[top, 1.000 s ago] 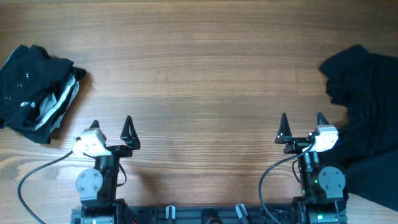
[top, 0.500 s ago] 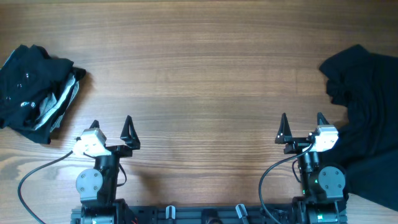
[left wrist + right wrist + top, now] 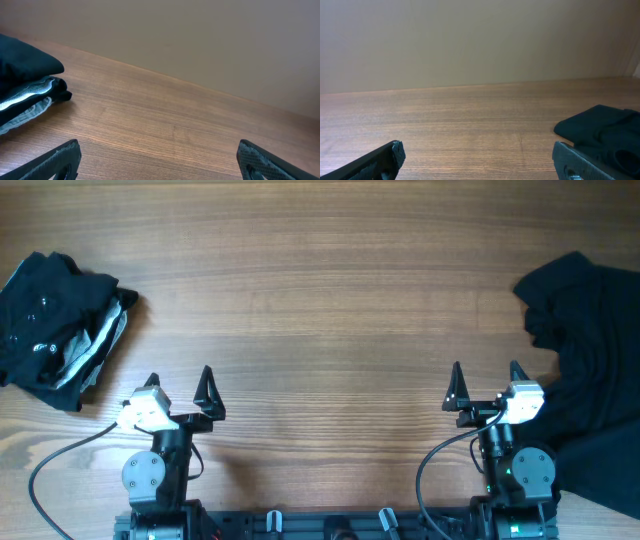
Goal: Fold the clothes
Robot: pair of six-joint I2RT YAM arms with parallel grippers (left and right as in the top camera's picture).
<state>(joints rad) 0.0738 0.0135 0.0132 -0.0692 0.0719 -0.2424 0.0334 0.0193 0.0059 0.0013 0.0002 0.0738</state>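
Black garment (image 3: 590, 370) lies lengthwise, near to far

Left pincer (image 3: 179, 376), right pincer (image 3: 485, 368): both agape.

Clothes, two lots, one folded, one not.
Black-and-grey bundle (image 3: 60, 330) folded at worktop's left edge; loose black garment (image 3: 590, 370) heaped at right edge.

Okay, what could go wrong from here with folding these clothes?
1. The black heap is bunched, so the open right tool may pinch several layers.
2. It lies close by the right arm's base and could snag there.
3. A sweep of the left tool might upset the folded pile.
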